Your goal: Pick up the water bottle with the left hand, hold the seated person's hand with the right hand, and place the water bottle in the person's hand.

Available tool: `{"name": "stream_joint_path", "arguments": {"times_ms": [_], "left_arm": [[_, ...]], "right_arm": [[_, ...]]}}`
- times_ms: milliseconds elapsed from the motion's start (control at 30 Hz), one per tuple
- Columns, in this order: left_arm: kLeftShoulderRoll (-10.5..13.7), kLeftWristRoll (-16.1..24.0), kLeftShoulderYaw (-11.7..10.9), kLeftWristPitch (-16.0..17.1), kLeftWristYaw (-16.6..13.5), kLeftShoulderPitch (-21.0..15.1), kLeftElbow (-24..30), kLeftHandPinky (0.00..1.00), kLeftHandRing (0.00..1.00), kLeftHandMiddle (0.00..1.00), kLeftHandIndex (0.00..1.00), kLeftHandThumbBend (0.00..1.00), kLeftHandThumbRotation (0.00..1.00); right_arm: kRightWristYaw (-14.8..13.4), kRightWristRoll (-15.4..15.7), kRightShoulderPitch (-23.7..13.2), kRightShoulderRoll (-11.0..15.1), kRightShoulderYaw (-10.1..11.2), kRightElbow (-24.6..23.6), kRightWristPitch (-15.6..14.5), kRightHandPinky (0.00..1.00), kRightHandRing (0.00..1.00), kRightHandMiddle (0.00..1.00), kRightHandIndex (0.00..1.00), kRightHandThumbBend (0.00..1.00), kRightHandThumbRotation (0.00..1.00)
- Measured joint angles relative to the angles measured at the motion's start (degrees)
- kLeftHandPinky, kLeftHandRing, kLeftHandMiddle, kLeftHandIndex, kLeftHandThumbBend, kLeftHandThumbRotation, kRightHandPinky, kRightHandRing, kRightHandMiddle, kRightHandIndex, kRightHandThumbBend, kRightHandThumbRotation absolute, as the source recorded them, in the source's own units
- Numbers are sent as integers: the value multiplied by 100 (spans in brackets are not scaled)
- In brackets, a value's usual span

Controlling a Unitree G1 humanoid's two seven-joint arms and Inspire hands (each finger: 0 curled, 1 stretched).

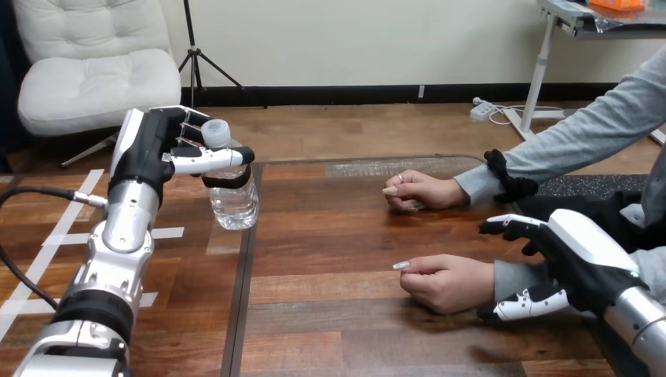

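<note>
Broad brown wooden desk (353, 338) in front of us; the person's two hands rest on it at the right, both loosely curled, knuckles up. The black-and-white right robot hand (577, 263) is at the nearer hand's (444, 281) grey sleeve (510, 276), wide, fingers (510, 226) above the wrist and thumb below, not closed on it. Over at the left, the left robot hand (169, 145) is wrapped round the small clear plastic water bottle with a white cap (234, 204), gripping high at the dark label; I cannot tell whether its base is off the desk. Bottle and person's hands are well apart. The risks as I read them: a high grip lets the bottle swing or slip on the way across; that nearer hand is not turned palm up, so the bottle may have nowhere to land; and the right robot hand may close on sleeve rather than hand.
</note>
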State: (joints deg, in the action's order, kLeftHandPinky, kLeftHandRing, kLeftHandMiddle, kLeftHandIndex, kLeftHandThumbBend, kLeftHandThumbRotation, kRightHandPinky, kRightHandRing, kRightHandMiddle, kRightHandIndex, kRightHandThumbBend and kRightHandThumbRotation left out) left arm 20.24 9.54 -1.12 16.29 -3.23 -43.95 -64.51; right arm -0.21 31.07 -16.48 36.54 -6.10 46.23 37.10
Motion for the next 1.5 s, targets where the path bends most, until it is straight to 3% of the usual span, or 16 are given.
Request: {"name": "stream_joint_path", "arguments": {"times_ms": [433,1500], "left_arm": [[0,-13,0,34,31,101,104,35,40,44,47,76,0],[2,-69,-5,48,217,147,344,35,39,43,47,75,0]], "right_arm": [[-139,267,-112,32,-117,136,0,69,79,80,78,100,20],[-167,309,-232,165,-317,244,-26,64,74,76,74,100,17]]}}
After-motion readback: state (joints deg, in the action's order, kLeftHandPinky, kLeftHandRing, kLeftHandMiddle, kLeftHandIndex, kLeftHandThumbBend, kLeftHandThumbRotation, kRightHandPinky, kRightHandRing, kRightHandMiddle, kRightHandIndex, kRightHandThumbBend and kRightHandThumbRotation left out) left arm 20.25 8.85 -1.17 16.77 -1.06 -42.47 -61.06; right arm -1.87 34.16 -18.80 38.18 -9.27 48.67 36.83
